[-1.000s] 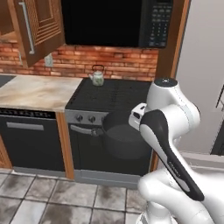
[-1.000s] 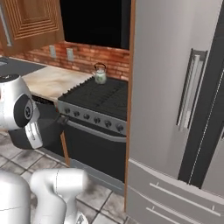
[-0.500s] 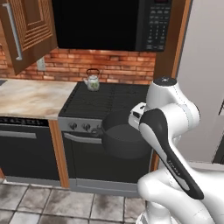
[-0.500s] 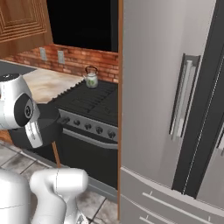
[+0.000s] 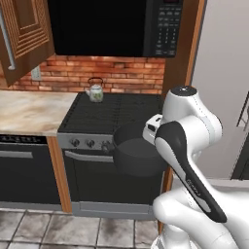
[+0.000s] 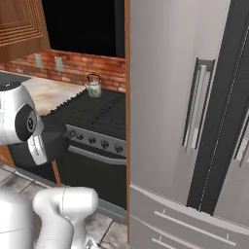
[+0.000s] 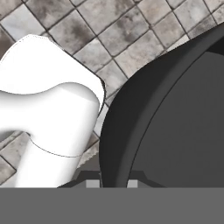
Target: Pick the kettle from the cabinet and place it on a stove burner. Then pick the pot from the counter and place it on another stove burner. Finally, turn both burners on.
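The dark grey-black pot (image 5: 135, 156) hangs in the air in front of the stove's steel knob front (image 5: 90, 143). In the hand view my gripper (image 7: 111, 182) is shut on the pot's rim (image 7: 131, 131), one fingertip on each side of the wall, with floor tiles below. From the right base the pot (image 6: 52, 140) is a dark shape beside my arm. The whitish leaf-patterned kettle (image 5: 96, 91) stands upright on the back left burner of the black cooktop (image 5: 119, 114); in the right base view the kettle (image 6: 93, 86) is at the back of the stove.
The beige counter (image 5: 26, 112) lies left of the stove. An open wooden cabinet door (image 5: 26, 34) hangs at the upper left, and a black microwave (image 5: 112, 26) sits over the cooktop. A tall steel fridge (image 6: 194, 121) stands close on the right.
The base has driven to the right, so the stove and kettle slid left in the picture and the fridge came nearer. The pot stays in my gripper.
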